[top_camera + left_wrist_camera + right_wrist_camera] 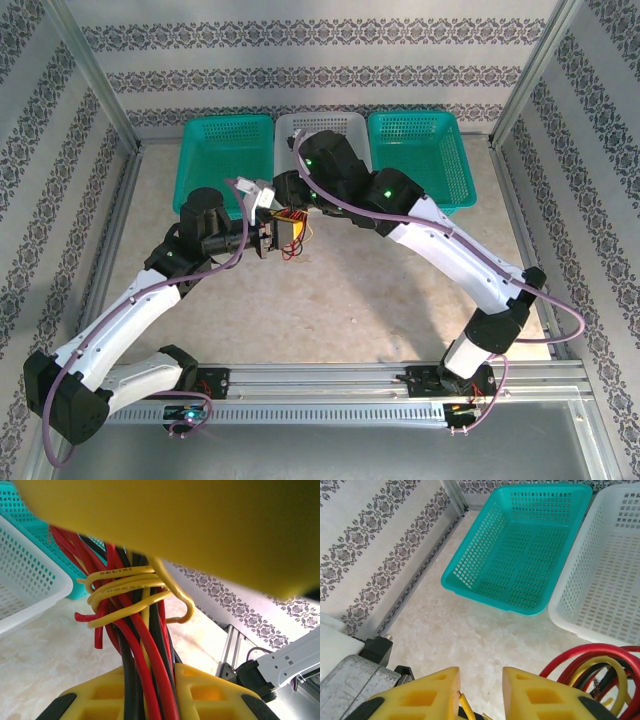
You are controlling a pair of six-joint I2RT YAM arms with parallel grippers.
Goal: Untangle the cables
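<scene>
Bundled cables (150,655) above beige marbled tabletop (350,300), patterned walls (320,45) around.

A teal plastic mesh basket (225,160), a white plastic mesh basket (355,124) and another teal one (420,150) line the beige marbled table's (350,300) far edge.

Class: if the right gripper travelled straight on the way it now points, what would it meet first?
Most likely the bare tabletop ahead of the right gripper, just short of the teal basket. Depth is hard to judge, so the basket's near rim could come first.
</scene>
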